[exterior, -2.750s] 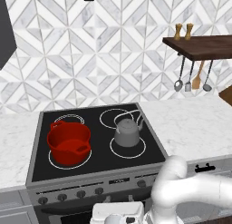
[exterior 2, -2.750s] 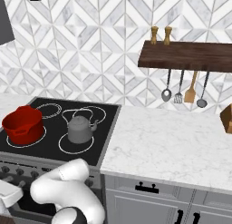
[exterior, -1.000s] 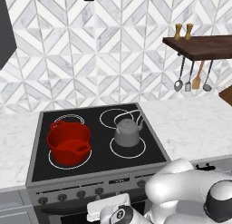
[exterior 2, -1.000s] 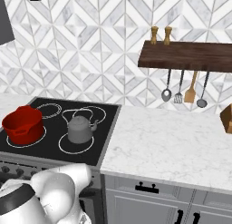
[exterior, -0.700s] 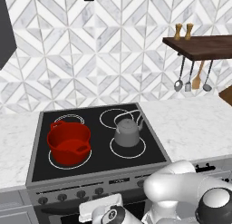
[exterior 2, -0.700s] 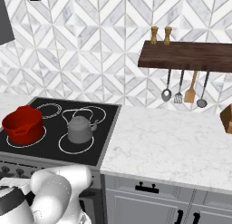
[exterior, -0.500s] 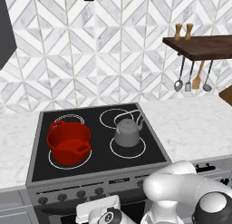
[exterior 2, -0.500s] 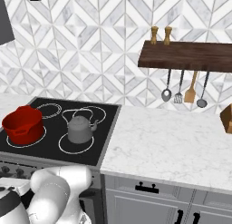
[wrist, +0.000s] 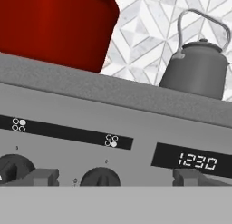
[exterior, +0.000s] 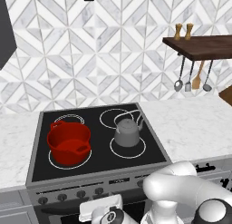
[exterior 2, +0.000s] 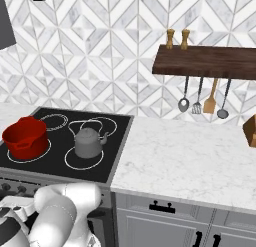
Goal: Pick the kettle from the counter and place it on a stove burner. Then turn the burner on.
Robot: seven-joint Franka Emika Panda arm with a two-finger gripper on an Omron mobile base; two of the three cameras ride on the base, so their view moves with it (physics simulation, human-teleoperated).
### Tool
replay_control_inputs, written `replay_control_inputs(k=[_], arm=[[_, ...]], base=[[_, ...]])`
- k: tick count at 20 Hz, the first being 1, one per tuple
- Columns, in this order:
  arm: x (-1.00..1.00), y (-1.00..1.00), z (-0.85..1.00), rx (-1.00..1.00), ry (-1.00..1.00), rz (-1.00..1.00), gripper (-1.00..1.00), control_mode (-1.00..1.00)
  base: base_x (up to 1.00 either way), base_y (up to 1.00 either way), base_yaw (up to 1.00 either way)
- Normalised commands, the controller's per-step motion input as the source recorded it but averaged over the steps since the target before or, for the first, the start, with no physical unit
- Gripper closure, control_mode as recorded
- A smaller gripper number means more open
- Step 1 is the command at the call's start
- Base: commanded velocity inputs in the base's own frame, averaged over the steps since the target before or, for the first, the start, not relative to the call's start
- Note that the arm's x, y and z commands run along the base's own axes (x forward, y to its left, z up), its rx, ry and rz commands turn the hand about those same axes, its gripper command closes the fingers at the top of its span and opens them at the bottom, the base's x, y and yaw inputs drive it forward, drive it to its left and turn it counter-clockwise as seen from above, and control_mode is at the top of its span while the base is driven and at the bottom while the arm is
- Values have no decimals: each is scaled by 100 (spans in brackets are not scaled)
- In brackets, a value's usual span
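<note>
The grey kettle [exterior: 127, 133] [exterior 2: 89, 142] stands upright on the front right stove burner [exterior: 128, 150] [exterior 2: 80, 165], a thin white ring in the black glass. In the hand view the kettle [wrist: 197, 69] is seen from below, above the stove's front panel. My gripper [wrist: 116, 177] [exterior: 100, 210] hangs low in front of that panel, open and holding nothing. A black knob [wrist: 99, 177] sits between its fingertips [wrist: 43, 177]. White marble counter [exterior: 190, 123] [exterior 2: 185, 156] lies right of the stove.
A red two-handled pot [exterior: 68, 143] [exterior 2: 25, 137] [wrist: 54, 23] sits on the front left ring. Another knob [wrist: 13, 166] and a clock display [wrist: 197, 161] are on the panel. A wooden shelf with hanging utensils [exterior 2: 205, 61] is on the wall at right.
The arm has folded lower in front of the stove and the hand has edged slightly left along the panel. Kettle and pot have not moved; the gripper stays open.
</note>
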Motion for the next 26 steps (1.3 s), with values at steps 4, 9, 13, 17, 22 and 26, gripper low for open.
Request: replay_control_inputs(k=[4,9,13,17,22,26], arm=[[18,-5,-1,1,0,0,-100,-100],[12,-2,-2,0,0,0,-100,-100],[4,0,-10,0,0,0,-100,-100],[2,0,-18,0,0,0,-100,-100],[0,0,-7,0,0,0,-100,-100],[0,-4,-8,0,-3,0,-100,-100]], base=[[0,0,0],[0,0,0],[0,0,0],[0,0,0],[0,0,0],[0,0,0]])
